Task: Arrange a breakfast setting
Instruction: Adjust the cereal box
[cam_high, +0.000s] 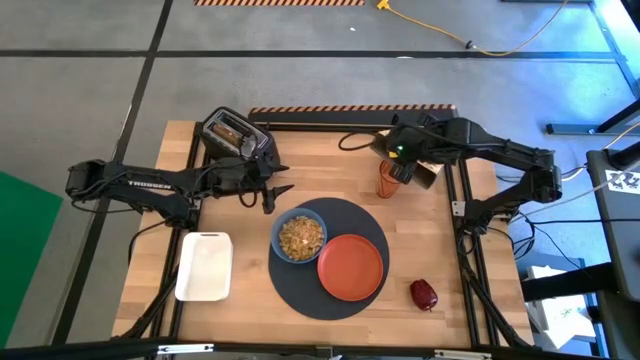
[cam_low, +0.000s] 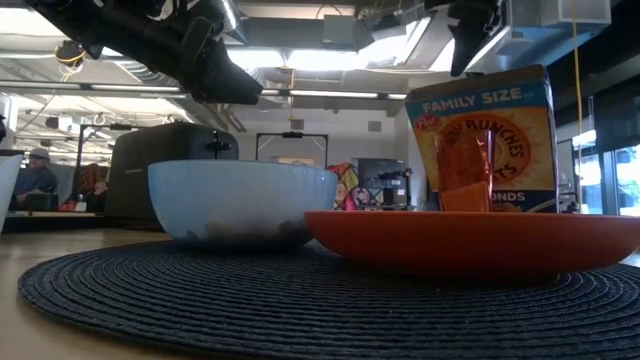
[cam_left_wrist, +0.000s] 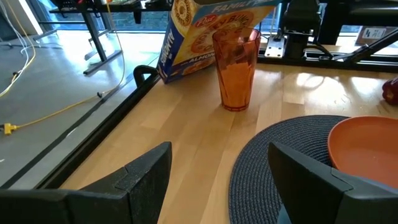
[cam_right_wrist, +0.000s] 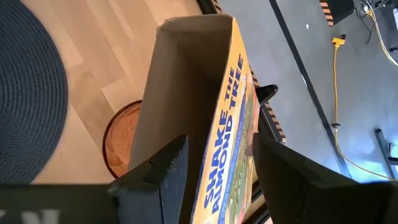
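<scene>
Dark-grey woven mat (cam_high: 330, 290) anchors the tabletop (cam_high: 320, 150). On it sit the blue bowl (cam_high: 299, 237), filled with cereal, and beside it the orange plate (cam_high: 351, 267), rims about touching. Just beyond the mat stands the translucent orange cup (cam_high: 388, 180), upright. Above the cup, the right end effector (cam_right_wrist: 214, 163) hovers part open around the edge of an opened cereal box (cam_right_wrist: 193, 99), which stands upright. Off the mat's edge lies the dark-red fruit (cam_high: 424, 294). Left end effector (cam_left_wrist: 217, 177) hovers spread near the bowl, beside a toaster (cam_high: 236, 133).

dark-grey woven mat (cam_high: 330, 262), blue bowl (cam_high: 299, 237), orange plate (cam_high: 351, 267), translucent orange cup (cam_left_wrist: 236, 70), dark-red fruit (cam_high: 423, 294), yellow-and-blue cereal box (cam_low: 495, 135)
</scene>
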